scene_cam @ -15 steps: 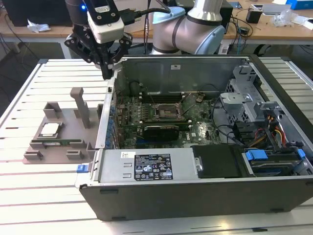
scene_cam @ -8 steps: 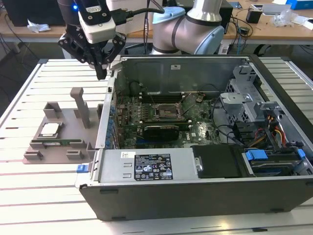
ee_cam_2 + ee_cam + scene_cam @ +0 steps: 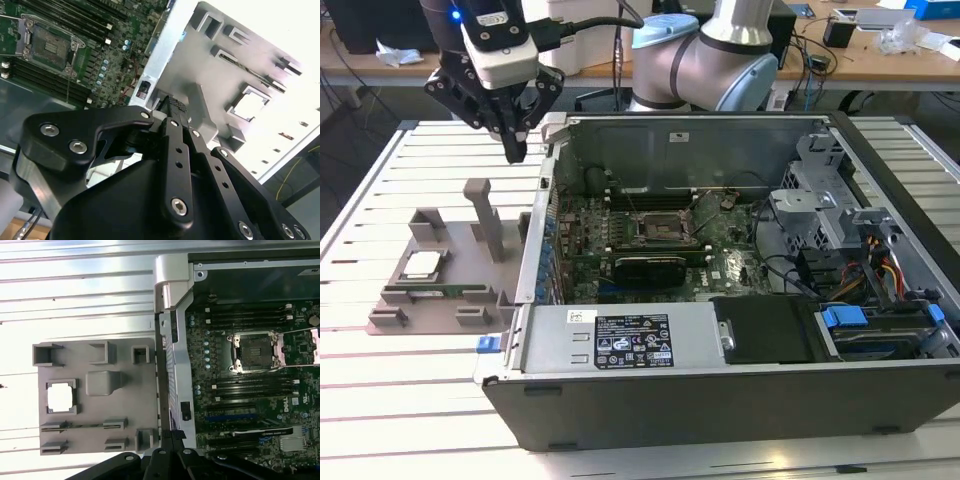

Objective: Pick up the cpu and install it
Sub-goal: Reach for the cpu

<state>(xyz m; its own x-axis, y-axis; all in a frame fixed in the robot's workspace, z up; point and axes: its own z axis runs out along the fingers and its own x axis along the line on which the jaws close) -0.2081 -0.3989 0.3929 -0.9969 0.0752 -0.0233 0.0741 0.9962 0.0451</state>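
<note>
Computer case point(image 3: 720, 390) nearest; hand point(image 3: 515, 150) closed, empty, pointing down above the edge of the grey fixture point(image 3: 460, 262) holding cpu point(image 3: 422, 264), exterior view's left.

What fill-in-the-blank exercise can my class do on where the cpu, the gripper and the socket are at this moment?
1. The cpu rests in a gray holder that lies on the exterior view's ____ of the computer case.
2. The gripper hangs in the air, and its jaws hold ____.
3. The socket on the motherboard is ____, with no chip in it.

Missing words: left; nothing; empty.
</note>
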